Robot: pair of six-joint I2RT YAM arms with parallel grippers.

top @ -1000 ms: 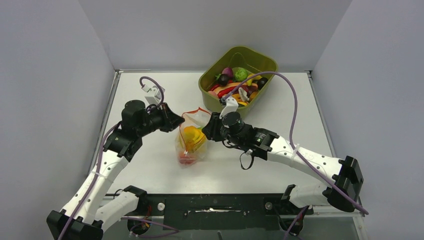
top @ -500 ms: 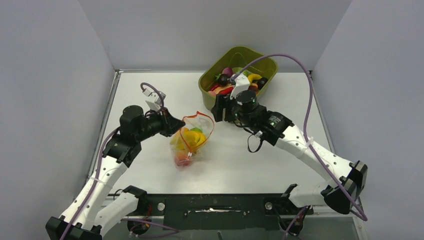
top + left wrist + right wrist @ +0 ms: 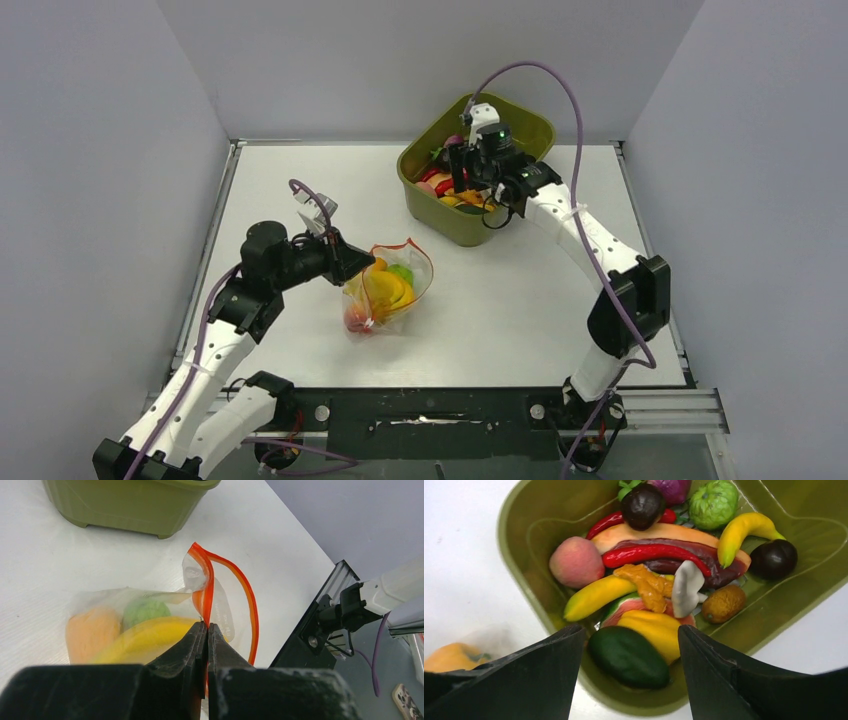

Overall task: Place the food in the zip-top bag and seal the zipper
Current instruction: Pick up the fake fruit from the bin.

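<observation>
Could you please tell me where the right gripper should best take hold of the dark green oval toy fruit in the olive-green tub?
Probably across its narrow middle, from above: the dark green oval toy fruit lies on top of the pile, long axis slanting, beside the near wall of the olive-green plastic tub, under the open right gripper.

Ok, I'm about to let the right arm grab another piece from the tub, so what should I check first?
1. Left tool shut on the zip-top bag at its zipper: ok.
2. Bag mouth open: ok.
3. Right tool open and empty: ok.
4. Right tool above the olive-green tub: ok.
5. Dark green avocado uncovered, right under the tool: ok.
6. Room left in the bag: cannot tell.
</observation>
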